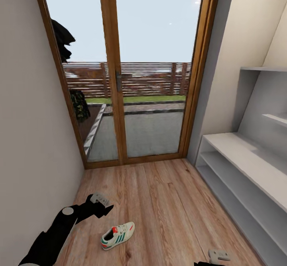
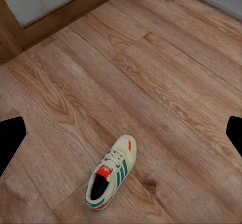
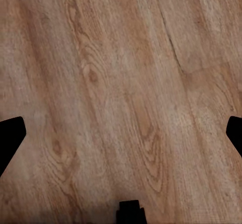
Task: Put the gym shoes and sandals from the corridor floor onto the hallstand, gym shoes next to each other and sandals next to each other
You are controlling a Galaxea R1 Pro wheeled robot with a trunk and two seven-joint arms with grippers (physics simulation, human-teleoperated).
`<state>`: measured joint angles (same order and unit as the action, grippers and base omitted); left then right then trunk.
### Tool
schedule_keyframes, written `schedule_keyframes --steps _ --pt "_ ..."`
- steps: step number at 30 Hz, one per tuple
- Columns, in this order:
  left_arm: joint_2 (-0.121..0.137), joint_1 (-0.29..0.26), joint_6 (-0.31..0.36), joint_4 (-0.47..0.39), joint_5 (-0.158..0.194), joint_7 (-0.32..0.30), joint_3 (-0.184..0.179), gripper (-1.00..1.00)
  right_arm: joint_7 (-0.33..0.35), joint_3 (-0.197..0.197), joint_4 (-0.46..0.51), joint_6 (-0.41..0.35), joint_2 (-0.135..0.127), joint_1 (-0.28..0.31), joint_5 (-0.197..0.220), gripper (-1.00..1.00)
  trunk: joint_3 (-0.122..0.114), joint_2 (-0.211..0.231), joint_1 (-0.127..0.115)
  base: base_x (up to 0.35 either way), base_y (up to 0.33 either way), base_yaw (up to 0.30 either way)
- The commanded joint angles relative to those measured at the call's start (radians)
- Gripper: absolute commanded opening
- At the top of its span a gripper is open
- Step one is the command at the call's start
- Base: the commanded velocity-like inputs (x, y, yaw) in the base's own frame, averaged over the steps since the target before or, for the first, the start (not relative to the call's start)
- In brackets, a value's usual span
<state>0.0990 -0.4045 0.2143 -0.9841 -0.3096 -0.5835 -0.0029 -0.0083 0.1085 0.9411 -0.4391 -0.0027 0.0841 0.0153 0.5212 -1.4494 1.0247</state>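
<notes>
One gym shoe [image 1: 118, 235] lies upright on the corridor floor [image 1: 167, 202], apart from the released, empty left claw [image 1: 104, 206]; right claw [image 3: 121, 133] likewise spread; hallstand [image 1: 243, 166] shelves bare.

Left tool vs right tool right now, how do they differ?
The left tool hangs over a gym shoe lying on the corridor floor; the right tool has bare planks beneath it. In the head view the left arm reaches further forward, while the right sits at the bottom edge. Both are open and empty.
</notes>
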Motion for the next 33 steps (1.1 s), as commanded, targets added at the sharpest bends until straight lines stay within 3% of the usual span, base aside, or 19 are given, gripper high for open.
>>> schedule_keyframes --steps 1,15,21,33 --pt "-0.001 0.000 0.005 -0.001 -0.003 -0.004 0.000 1.00 -0.001 0.000 0.002 -0.006 0.000 0.000 0.002 1.00 0.001 -0.001 0.000 0.139 0.285 0.000" --pt "-0.007 0.000 0.005 -0.001 -0.003 -0.003 -0.002 1.00 -0.001 0.001 0.005 -0.006 0.001 0.000 0.002 1.00 0.001 -0.001 0.000 0.201 0.232 -0.007" --pt "-0.007 0.000 0.005 -0.001 -0.003 -0.003 -0.002 1.00 -0.001 0.002 0.005 -0.006 0.001 0.000 0.002 1.00 0.001 -0.001 0.000 0.252 0.209 -0.217" --pt "-0.010 0.000 0.005 -0.001 -0.003 -0.003 -0.003 1.00 -0.002 0.002 0.005 -0.006 0.001 0.000 0.002 1.00 0.001 -0.001 0.000 0.193 0.032 -0.150"
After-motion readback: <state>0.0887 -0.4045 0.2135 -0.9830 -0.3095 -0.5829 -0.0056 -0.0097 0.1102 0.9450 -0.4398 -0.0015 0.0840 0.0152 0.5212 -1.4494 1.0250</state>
